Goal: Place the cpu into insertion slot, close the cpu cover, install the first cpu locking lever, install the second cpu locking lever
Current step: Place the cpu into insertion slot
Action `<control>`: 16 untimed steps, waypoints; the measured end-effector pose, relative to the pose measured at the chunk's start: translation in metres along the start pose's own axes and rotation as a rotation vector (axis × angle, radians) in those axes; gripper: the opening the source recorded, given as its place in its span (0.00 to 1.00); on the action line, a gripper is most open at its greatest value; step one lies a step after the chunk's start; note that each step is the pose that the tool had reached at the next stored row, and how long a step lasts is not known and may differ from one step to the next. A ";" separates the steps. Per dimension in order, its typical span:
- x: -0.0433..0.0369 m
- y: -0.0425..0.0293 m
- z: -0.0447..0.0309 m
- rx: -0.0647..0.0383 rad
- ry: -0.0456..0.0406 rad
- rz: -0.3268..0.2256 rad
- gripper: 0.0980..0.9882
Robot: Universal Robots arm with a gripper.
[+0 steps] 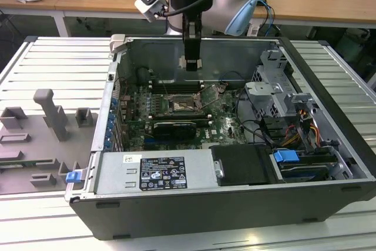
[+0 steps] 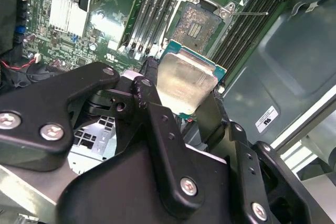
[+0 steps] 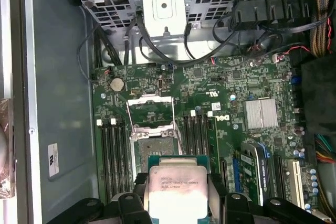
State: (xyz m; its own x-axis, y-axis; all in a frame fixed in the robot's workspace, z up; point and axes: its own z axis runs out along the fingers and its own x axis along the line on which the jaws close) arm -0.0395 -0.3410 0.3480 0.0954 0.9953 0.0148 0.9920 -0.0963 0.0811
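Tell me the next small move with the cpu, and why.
Probably ease the cpu down toward the insertion slot. The gripper grips it by its edges, well above the board, while the slot lies bare and the cpu cover stands open.

The cpu (image 3: 174, 190) has a shiny silver-grey top and green edges. The gripper (image 3: 177, 182) is black. The motherboard (image 3: 220, 77) is green. The insertion slot (image 3: 155, 149) is dark with a silver rim. The small clip (image 1: 73, 176) is blue.
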 end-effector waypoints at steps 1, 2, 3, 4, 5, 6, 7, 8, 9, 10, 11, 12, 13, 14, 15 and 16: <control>0.0000 0.0000 0.0004 0.000 0.0000 0.000 0.49; 0.0000 -0.0001 0.0007 0.000 -0.0001 0.000 0.49; 0.0000 -0.0001 0.0013 0.000 0.0000 0.000 0.49; 0.0000 -0.0001 0.0017 0.000 -0.0001 0.000 0.49; 0.0000 -0.0002 0.0020 0.000 -0.0002 0.000 0.49; 0.0000 -0.0002 0.0022 0.000 -0.0006 0.000 0.49; -0.0001 -0.0002 0.0023 0.000 -0.0010 0.000 0.49; -0.0001 -0.0002 0.0023 0.000 -0.0012 0.000 0.49; -0.0001 -0.0002 0.0024 0.000 -0.0014 0.000 0.49; 0.0000 -0.0002 0.0027 0.000 -0.0030 0.000 0.49; -0.0001 -0.0002 0.0027 0.000 -0.0040 0.000 0.49; -0.0001 -0.0002 0.0028 0.000 -0.0042 0.000 0.49; 0.0000 -0.0002 0.0030 0.000 -0.0044 0.000 0.49; -0.0001 -0.0002 0.0031 0.000 -0.0044 0.000 0.49; -0.0001 -0.0003 0.0032 0.000 -0.0043 0.000 0.49; -0.0001 -0.0003 0.0035 0.000 -0.0042 0.000 0.49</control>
State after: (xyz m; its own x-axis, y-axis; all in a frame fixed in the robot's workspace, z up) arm -0.0395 -0.3411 0.3445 0.0954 0.9954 0.0105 0.9921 -0.0960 0.0814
